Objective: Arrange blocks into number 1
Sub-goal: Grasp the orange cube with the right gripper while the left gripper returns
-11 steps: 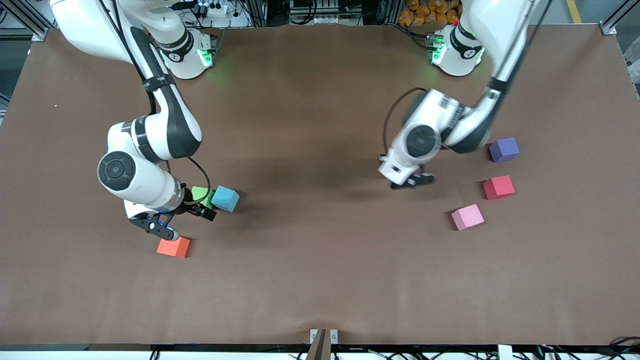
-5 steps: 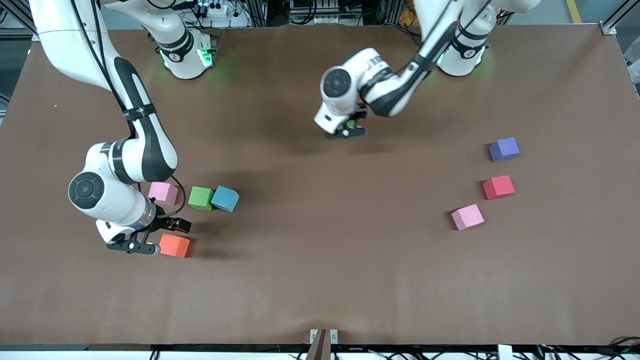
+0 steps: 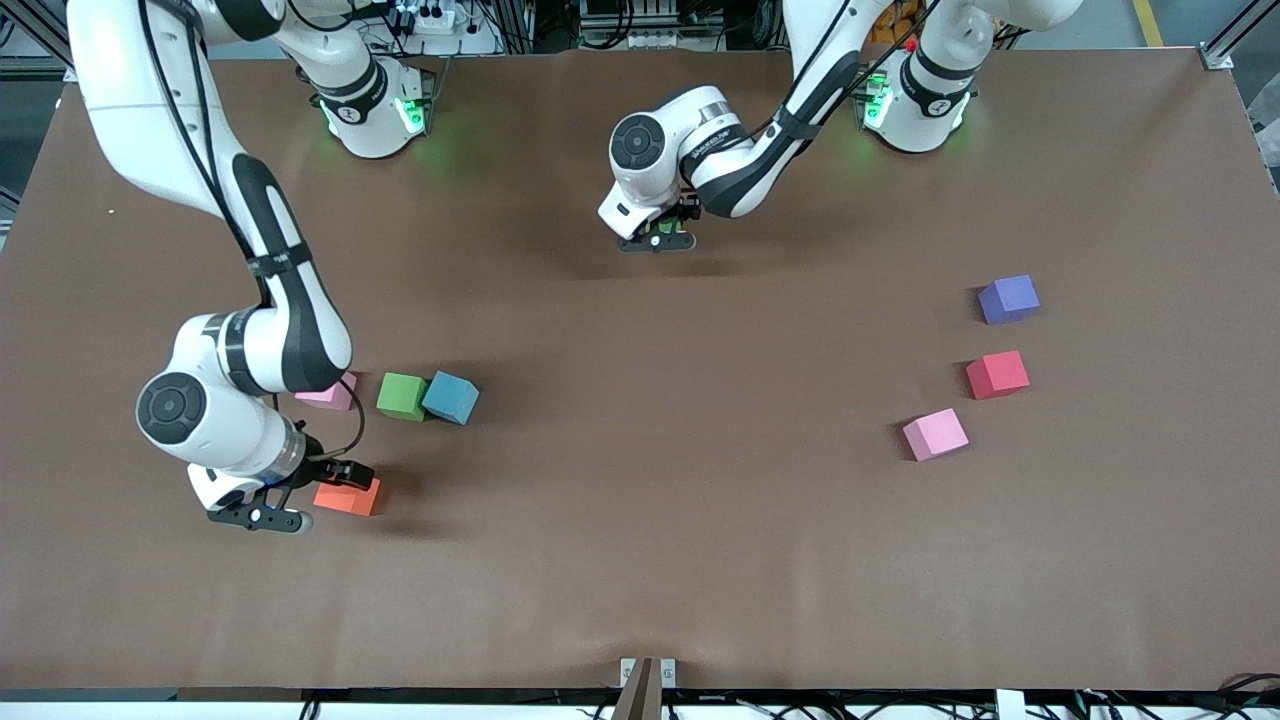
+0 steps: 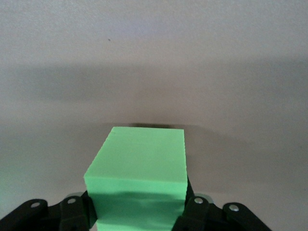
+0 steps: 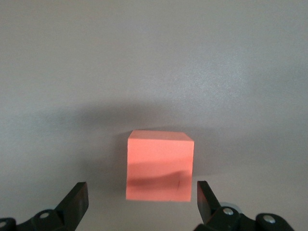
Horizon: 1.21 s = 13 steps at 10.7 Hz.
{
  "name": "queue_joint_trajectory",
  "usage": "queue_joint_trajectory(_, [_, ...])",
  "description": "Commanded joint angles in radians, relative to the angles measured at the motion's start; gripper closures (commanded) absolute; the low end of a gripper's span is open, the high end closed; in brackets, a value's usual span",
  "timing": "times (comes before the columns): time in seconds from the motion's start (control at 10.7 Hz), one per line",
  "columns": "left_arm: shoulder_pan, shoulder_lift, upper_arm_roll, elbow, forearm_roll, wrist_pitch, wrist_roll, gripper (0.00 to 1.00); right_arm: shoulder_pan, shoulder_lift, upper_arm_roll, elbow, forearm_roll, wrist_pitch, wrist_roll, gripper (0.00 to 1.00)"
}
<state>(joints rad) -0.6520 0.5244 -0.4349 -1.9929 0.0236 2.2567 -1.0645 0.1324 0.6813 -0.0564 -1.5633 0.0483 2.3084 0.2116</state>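
Observation:
My left gripper (image 3: 655, 240) is shut on a green block (image 4: 139, 168), held low over the bare table middle, toward the bases. My right gripper (image 3: 310, 495) is open and down at an orange block (image 3: 350, 498); in the right wrist view the orange block (image 5: 160, 166) sits between the spread fingertips (image 5: 79, 192), untouched. Close by lie a second green block (image 3: 402, 396), a blue block (image 3: 451, 397) touching it, and a pink block (image 3: 335, 397) partly hidden by the right arm. Toward the left arm's end lie a purple block (image 3: 1008, 299), a red block (image 3: 996, 374) and another pink block (image 3: 935, 434).
The brown table (image 3: 640, 520) is one flat surface. A small metal bracket (image 3: 647, 675) sits at its edge nearest the front camera. Cables and the arms' bases line the edge by the robots.
The left arm has carried the green block from near the red and pink blocks toward the table's middle by the bases. The right gripper has shifted from the green and blue blocks to the orange block.

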Motion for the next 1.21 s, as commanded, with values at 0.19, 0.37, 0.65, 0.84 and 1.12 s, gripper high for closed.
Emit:
queue_joint_trajectory(0.19, [-0.032, 0.000, -0.012, 0.006, 0.015, 0.006, -0.034, 1.00, -0.020, 0.053, 0.000, 0.087, -0.001, -0.003, -0.012, 0.00])
queue_joint_trajectory(0.37, [-0.063, 0.002, -0.012, 0.008, 0.015, 0.006, -0.057, 0.80, -0.020, 0.073, 0.000, 0.092, 0.002, -0.001, -0.009, 0.00])
queue_joint_trajectory(0.65, [-0.091, 0.002, -0.007, 0.014, 0.024, 0.006, -0.123, 0.00, -0.020, 0.096, 0.000, 0.092, 0.036, 0.000, -0.008, 0.00])
queue_joint_trajectory(0.84, [-0.078, -0.021, 0.005, 0.017, 0.025, 0.004, -0.124, 0.00, -0.020, 0.109, -0.002, 0.091, 0.048, 0.000, -0.005, 0.00])
queue_joint_trajectory(1.12, [0.050, -0.098, 0.018, 0.028, 0.029, -0.005, -0.118, 0.00, -0.019, 0.126, -0.014, 0.085, 0.122, 0.000, -0.011, 0.00])
